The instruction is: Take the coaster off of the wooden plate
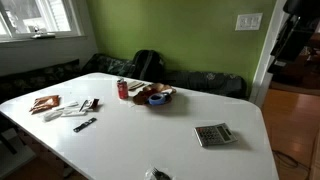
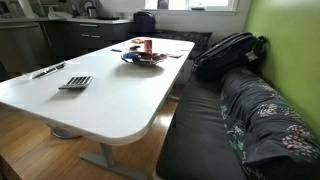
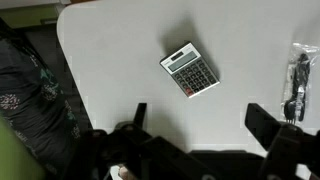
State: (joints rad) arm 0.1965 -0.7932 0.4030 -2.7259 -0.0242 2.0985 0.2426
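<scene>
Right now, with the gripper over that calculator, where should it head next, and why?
Probably across the table toward the wooden plate beside the red can: the wrist view shows the open gripper above the calculator, with no plate in sight.

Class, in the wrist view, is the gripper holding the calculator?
No: the calculator lies flat on the white table, apart from the open gripper.

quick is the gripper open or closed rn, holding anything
Gripper: open, jaws spread wide, holding nothing, above the white table near the square grey calculator.
</scene>
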